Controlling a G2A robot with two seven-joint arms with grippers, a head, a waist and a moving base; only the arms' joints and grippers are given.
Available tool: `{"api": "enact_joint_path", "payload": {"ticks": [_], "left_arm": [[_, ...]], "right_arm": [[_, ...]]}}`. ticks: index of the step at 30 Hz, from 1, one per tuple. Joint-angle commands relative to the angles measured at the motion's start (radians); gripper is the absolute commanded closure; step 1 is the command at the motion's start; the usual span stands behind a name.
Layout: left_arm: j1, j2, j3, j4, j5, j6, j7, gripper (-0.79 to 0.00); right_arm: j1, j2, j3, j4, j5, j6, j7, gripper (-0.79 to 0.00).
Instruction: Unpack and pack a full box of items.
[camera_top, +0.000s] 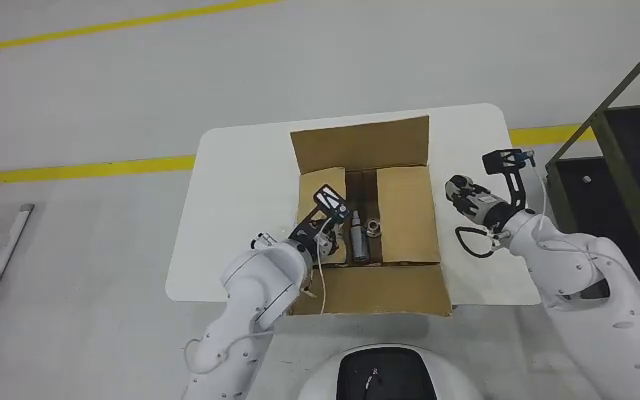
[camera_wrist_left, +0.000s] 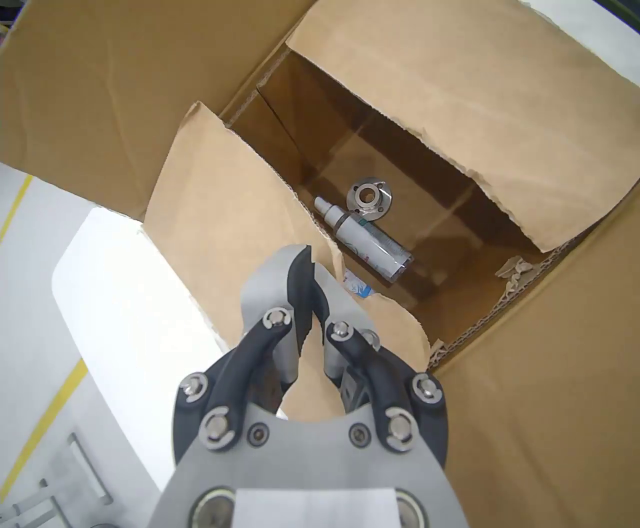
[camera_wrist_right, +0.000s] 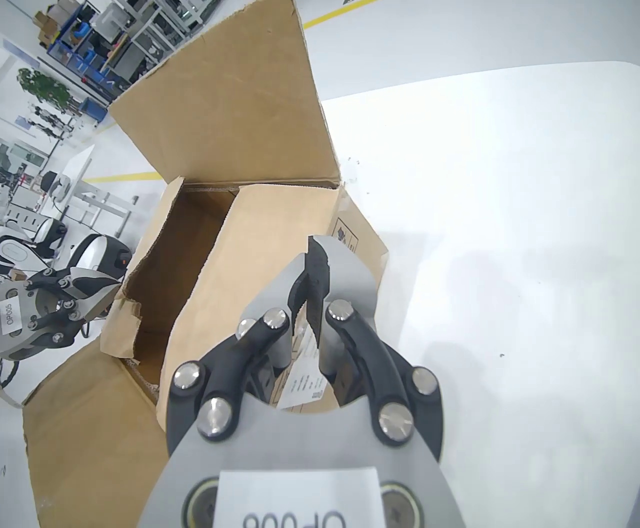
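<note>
An open cardboard box (camera_top: 400, 150) stands in the middle of the white table (camera_top: 230, 210). Down in its opening lie a white tube (camera_wrist_left: 362, 237) and a round metal flange (camera_wrist_left: 370, 197), touching each other; the tube (camera_top: 354, 235) and the flange (camera_top: 373, 225) lie in the gap between the two inner flaps. A blue-and-white packet (camera_wrist_left: 357, 287) peeks out from under the torn flap. My left gripper (camera_wrist_left: 307, 270) is shut, poised over that flap's torn edge (camera_top: 325, 232). My right gripper (camera_wrist_right: 315, 270) is shut too, beside the box's right side (camera_top: 455, 188).
The back flap (camera_wrist_right: 225, 110) stands upright and the front flap (camera_top: 385, 290) hangs toward me. A dark rack (camera_top: 600, 150) stands off the table's right end. Bare tabletop lies to the left and right of the box.
</note>
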Motion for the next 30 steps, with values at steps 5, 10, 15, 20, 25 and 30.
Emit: {"api": "enact_joint_path", "payload": {"ticks": [5,10,15,20,25,30], "left_arm": [[0.000,0.003,-0.002,-0.010,0.008,-0.012,-0.005,-0.785],[0.001,0.003,-0.004,-0.014,0.015,0.004,-0.010,-0.785],[0.001,0.003,-0.004,-0.014,0.015,0.004,-0.010,-0.785],[0.001,0.003,-0.004,-0.014,0.015,0.004,-0.010,-0.785],[0.001,0.003,-0.004,-0.014,0.015,0.004,-0.010,-0.785],[0.001,0.003,-0.004,-0.014,0.015,0.004,-0.010,-0.785]], "right_arm": [[0.011,0.002,-0.011,0.003,-0.011,-0.005,0.026,0.000],[0.011,0.002,-0.011,0.003,-0.011,-0.005,0.026,0.000],[0.000,0.000,-0.002,0.010,0.024,0.000,-0.025,0.000],[0.033,-0.005,0.036,0.066,0.130,0.038,-0.114,0.000],[0.130,-0.012,0.025,0.195,0.167,0.075,-0.172,0.000],[0.246,-0.021,-0.017,0.321,0.173,0.080,-0.230,0.000]]}}
